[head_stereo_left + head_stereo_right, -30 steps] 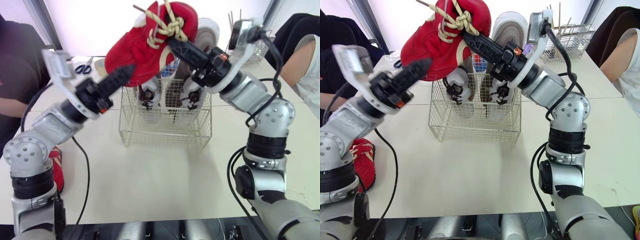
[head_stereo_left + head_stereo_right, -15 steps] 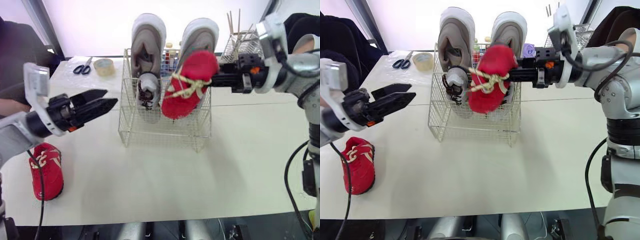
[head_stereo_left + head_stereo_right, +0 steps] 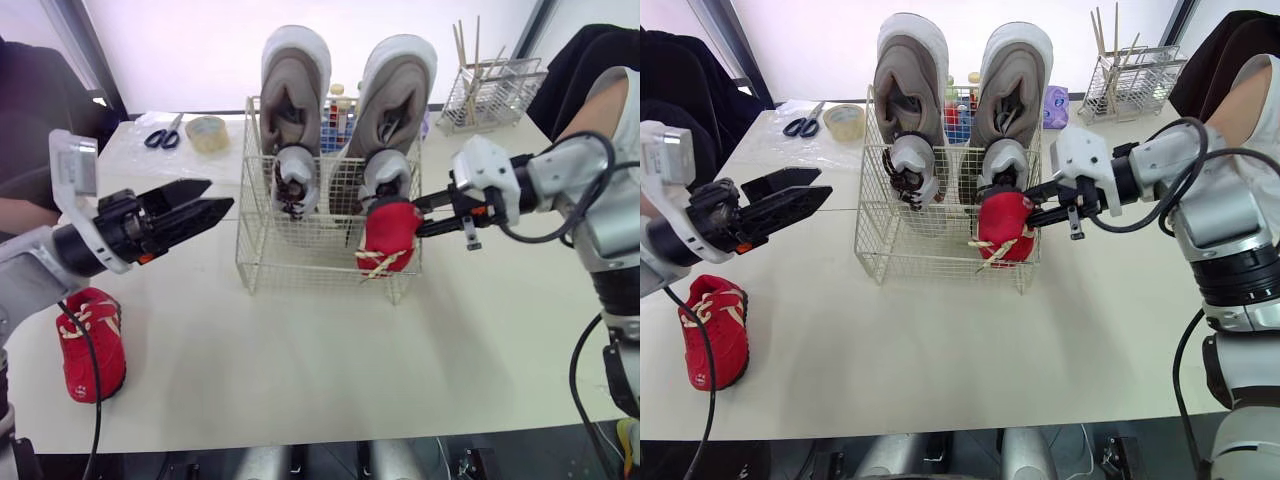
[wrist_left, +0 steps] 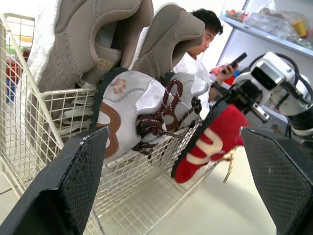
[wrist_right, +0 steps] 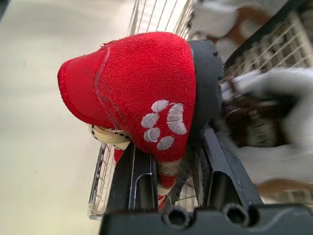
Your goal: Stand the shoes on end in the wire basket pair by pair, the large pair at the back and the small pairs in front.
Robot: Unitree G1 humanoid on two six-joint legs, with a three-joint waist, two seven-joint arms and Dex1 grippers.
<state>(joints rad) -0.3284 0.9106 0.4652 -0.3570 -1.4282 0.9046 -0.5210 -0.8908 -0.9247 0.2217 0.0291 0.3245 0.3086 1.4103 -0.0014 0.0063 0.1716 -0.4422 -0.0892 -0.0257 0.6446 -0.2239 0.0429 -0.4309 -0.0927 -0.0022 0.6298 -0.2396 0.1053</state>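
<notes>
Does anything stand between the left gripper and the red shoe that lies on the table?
No object does. The left gripper hovers open above the table, and the red shoe lies below its arm; only that arm's black cable hangs across it.

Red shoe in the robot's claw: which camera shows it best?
The right wrist view: the red shoe shows close up, paw print and all, clamped in the right gripper. The eye views show it at the wire basket's front right corner; the left wrist view sees it beyond the other shoes.
</notes>
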